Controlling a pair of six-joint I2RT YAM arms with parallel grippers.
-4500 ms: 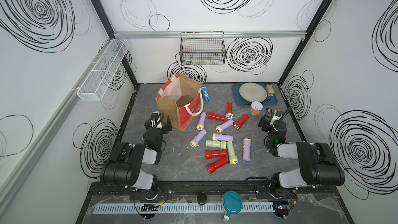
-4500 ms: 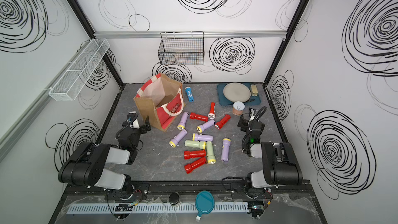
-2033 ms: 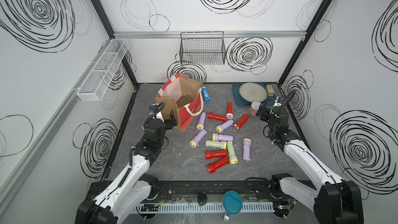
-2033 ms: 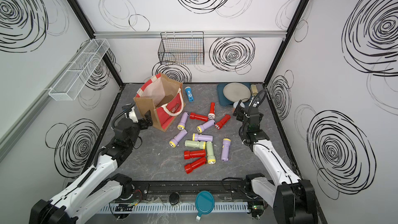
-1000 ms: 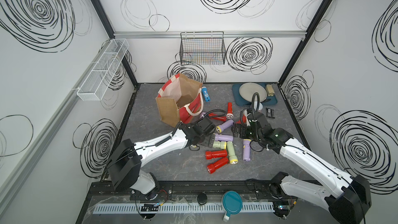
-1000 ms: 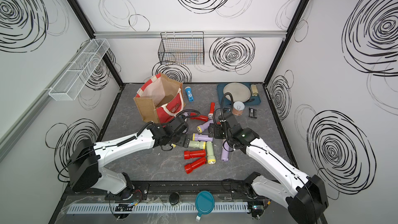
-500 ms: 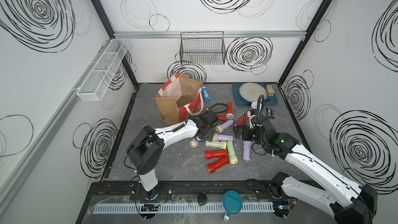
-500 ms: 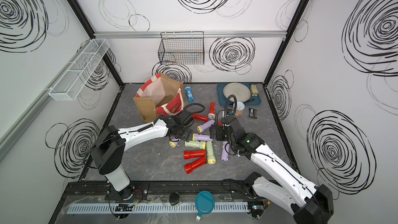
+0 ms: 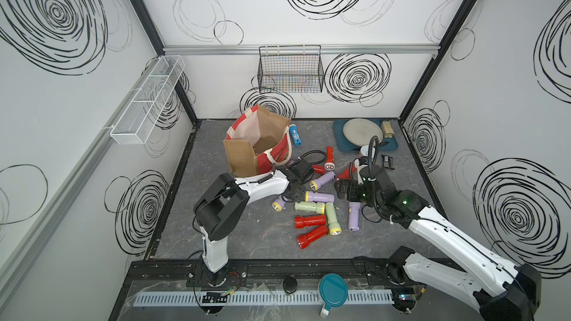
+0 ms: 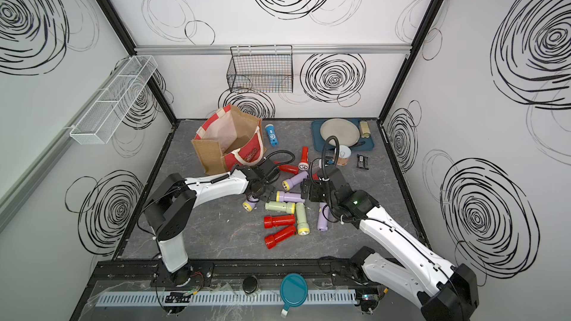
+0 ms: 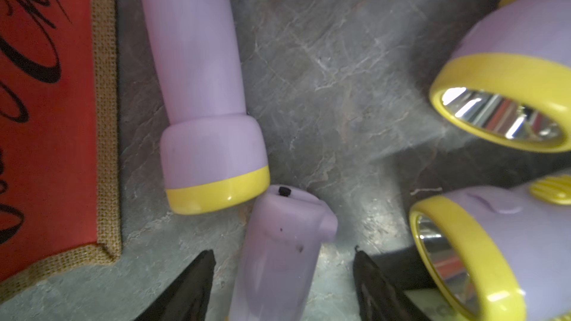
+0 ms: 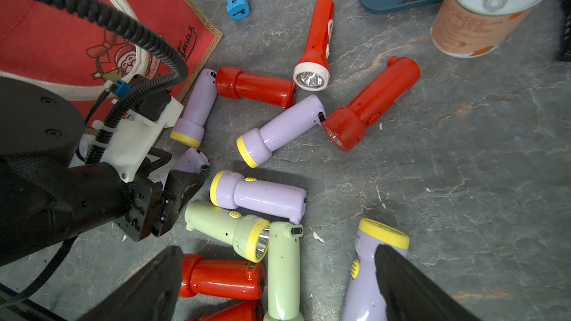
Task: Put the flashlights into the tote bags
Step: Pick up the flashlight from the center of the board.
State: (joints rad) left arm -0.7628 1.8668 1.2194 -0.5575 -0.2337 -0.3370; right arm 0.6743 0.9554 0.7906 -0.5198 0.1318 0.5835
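Note:
The brown jute tote bag (image 9: 244, 152) with red sides stands open at the back left in both top views. Several red, lilac and pale green flashlights lie scattered on the grey floor in front of it, and a blue flashlight (image 9: 295, 134) lies beside the bag. My left gripper (image 11: 282, 273) is low over a lilac flashlight (image 11: 278, 257), its fingers either side of the body with a gap on each side, open. My right gripper (image 12: 278, 250) hovers wide open above a green flashlight (image 12: 282, 270) and another lilac flashlight (image 12: 367, 273), holding nothing.
A tan can with a white lid (image 12: 482, 10) stands by a blue tray (image 9: 338, 146) holding a plate at the back right. A small black item (image 9: 387, 161) lies near the can. A black wire basket (image 9: 290, 69) hangs on the back wall and a white wire shelf (image 9: 148, 100) on the left wall.
My left gripper reached further in beside the bag, came down over the lilac flashlight, and its jaws narrowed. My right arm shifted slightly and stayed open above the pile.

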